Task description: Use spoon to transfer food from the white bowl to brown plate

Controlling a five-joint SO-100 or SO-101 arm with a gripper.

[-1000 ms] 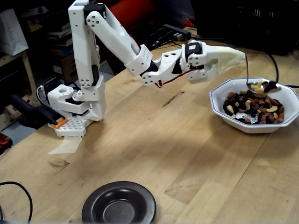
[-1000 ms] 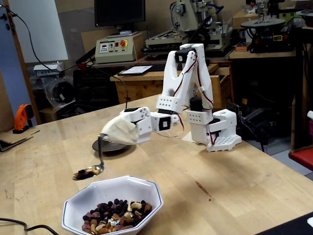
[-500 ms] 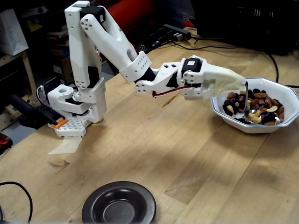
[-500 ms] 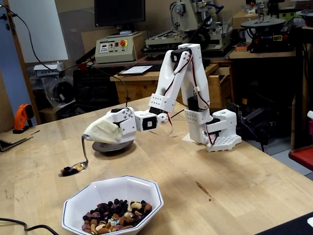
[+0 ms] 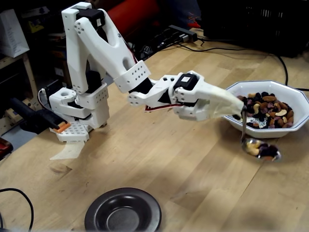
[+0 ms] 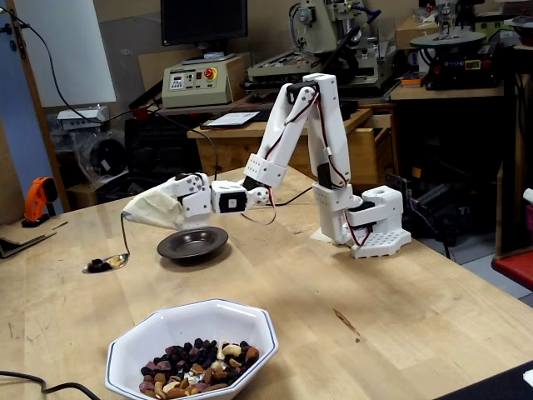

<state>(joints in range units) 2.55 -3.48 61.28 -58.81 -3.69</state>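
Observation:
My gripper [image 5: 236, 107] [image 6: 132, 212] is wrapped in a beige cover and is shut on the spoon's handle. The spoon [image 5: 251, 142] [image 6: 123, 246] hangs from the cover's tip, its oval end loaded with food [image 5: 261, 150] [image 6: 102, 265]. In a fixed view it hovers over bare table just in front of the white bowl [image 5: 289, 129]; in another fixed view it is left of the brown plate [image 6: 171, 246]. The white bowl [image 6: 191, 321] holds more food [image 5: 268, 108] [image 6: 196, 367]. The brown plate [image 5: 96, 212] sits on the table, with nothing in it.
The arm's white base [image 5: 77, 108] [image 6: 371, 225] stands on the wooden table. A black cable [image 5: 14, 195] lies at the near left corner. Shelves, machines and a monitor [image 6: 204, 21] stand behind the table. An orange tool [image 6: 37, 200] lies at the far left.
The arm has carried the loaded spoon out from over the white bowl, toward the plate's side of the table. Bowl and plate have not moved.

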